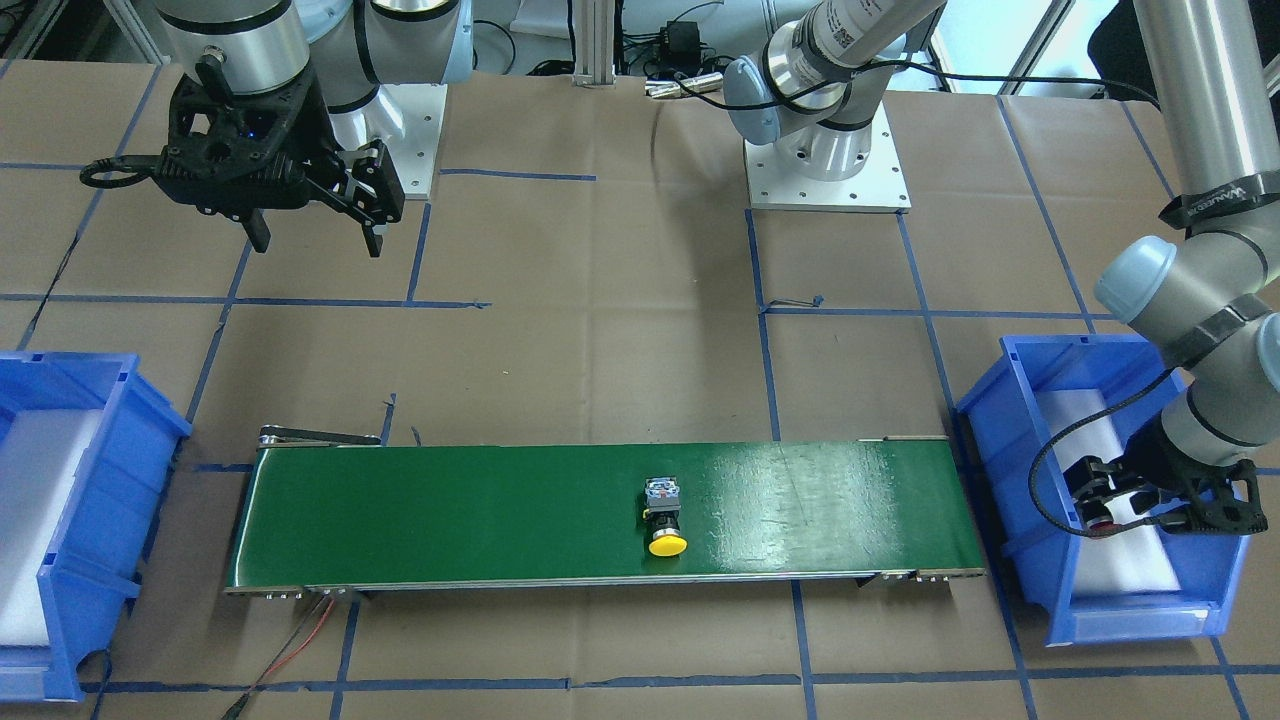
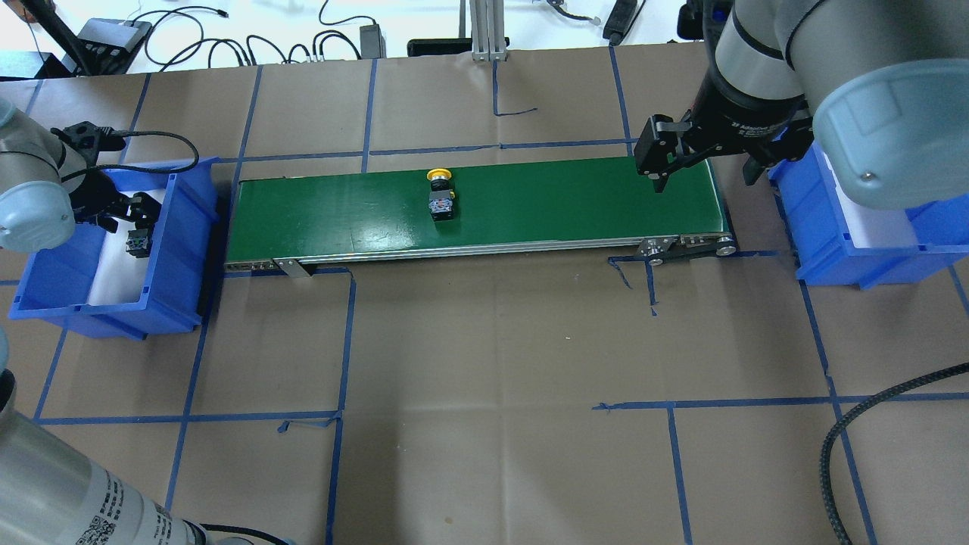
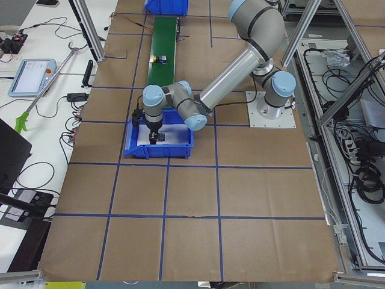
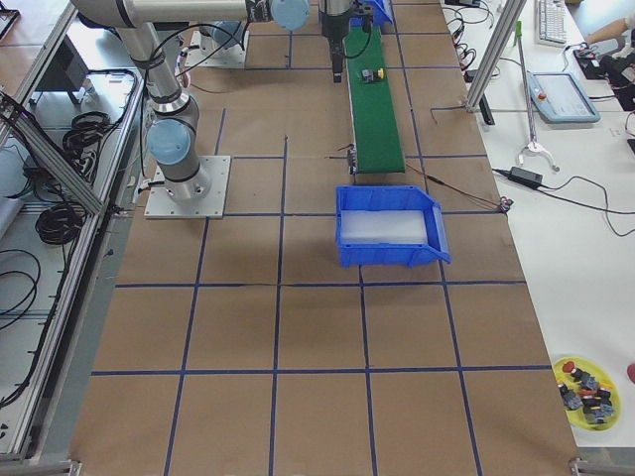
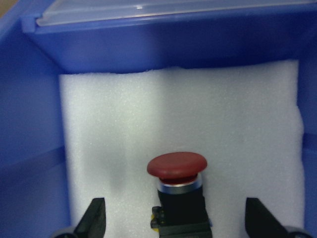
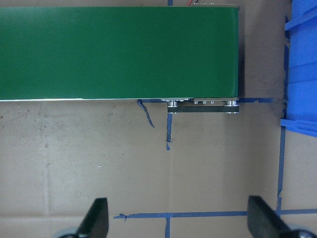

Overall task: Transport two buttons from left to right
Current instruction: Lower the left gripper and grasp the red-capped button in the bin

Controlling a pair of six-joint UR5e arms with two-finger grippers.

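The coming move turns on the red button in the blue bin at the robot's left. It lies on the white foam directly between the two fingers of the left hand, which is spread wide and grasps nothing. In the wrist view the button's long axis runs up the picture, with the cap towards the bin's far wall. That puts the axis crosswise to the line joining the fingers, so closing them should catch the black body on its flanks, not the cap. The yellow button lies on its side about midway along the green belt, cap pointing away from the robot. It is well apart from both hands, though the belt leads it towards the right one. The right hand hangs over the brown worktop just off the belt's right end, near the second bin. It is also spread and holds nothing. The lower part of the red button's body is cut off by the wrist picture's bottom edge (so its full length is hidden). I cannot tell whether the fingers are low enough to flank it, nor whether the belt is running.
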